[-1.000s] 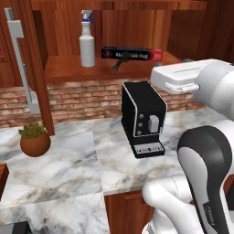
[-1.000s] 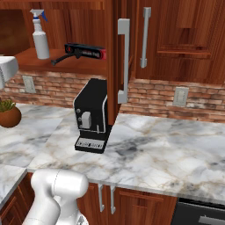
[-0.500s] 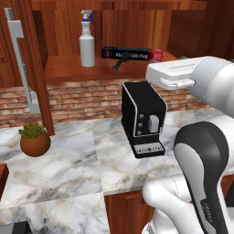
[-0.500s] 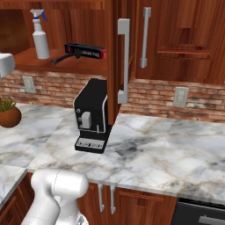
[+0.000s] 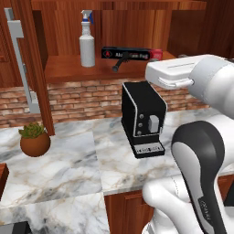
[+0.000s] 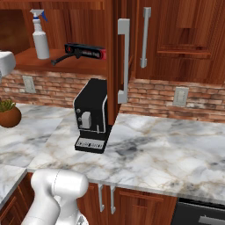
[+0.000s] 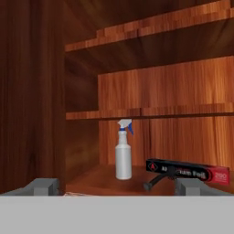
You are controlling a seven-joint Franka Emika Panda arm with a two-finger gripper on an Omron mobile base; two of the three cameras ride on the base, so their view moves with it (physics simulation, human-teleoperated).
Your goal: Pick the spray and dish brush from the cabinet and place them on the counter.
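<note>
The spray (image 5: 87,44) (image 6: 40,39) stands upright at the left of the open cabinet's shelf (image 5: 64,69). In the hand view the spray (image 7: 123,155) is straight ahead, some way off. The dish brush (image 5: 119,64) (image 6: 61,59) (image 7: 155,182) lies to its right, in front of a long black-and-red box (image 5: 131,54) (image 7: 187,170). My gripper (image 7: 116,188) is open, its fingertips (image 7: 44,186) wide apart with nothing between them. The white hand (image 5: 171,73) hovers in front of the cabinet, above the coffee machine (image 5: 144,116), at shelf height. The marble counter (image 5: 68,155) lies below.
A potted plant (image 5: 34,139) (image 6: 8,113) sits on the counter at the left. The open cabinet doors with grey bar handles (image 5: 20,59) (image 6: 123,59) flank the shelf. A higher shelf (image 7: 151,111) spans the cabinet above the spray. Bare counter stretches right of the machine (image 6: 176,149).
The hand has risen slightly and drifted a little left toward the cabinet. The spray, brush and box have not moved.
</note>
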